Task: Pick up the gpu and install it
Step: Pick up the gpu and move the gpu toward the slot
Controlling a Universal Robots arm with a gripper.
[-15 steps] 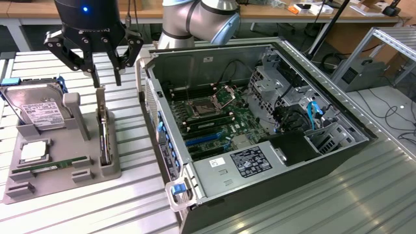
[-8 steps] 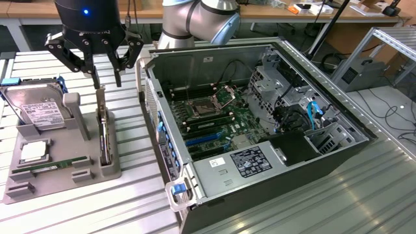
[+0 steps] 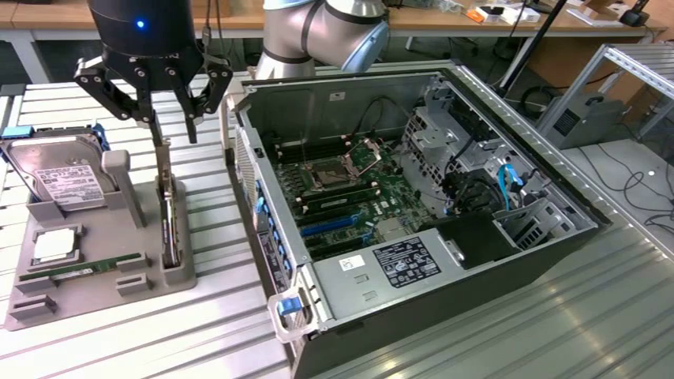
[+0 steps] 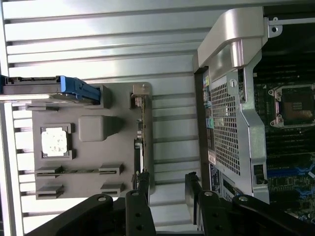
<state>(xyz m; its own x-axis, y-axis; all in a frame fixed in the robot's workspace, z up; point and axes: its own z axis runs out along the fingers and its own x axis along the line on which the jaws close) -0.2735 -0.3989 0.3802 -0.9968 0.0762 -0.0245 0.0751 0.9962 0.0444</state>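
The gpu (image 3: 166,213) is a thin dark card standing on edge in a slot along the side of the grey holder tray (image 3: 100,290) nearest the case, its silver bracket pointing up. In the wrist view the gpu (image 4: 140,142) appears edge-on along the tray's (image 4: 93,157) border. My gripper (image 3: 175,126) hangs open just above the card's top end, nothing between its fingers. In the wrist view, one finger (image 4: 143,181) of the gripper (image 4: 167,183) lies over the card's edge and the other finger (image 4: 192,181) over the bare table beside it.
The tray also holds a silver hard drive (image 3: 63,185), a square processor (image 3: 53,246) and a green memory stick (image 3: 84,270). The open computer case (image 3: 276,260) lies close to the tray on the exterior view's right, its motherboard (image 3: 353,185) exposed. The table is ribbed metal.
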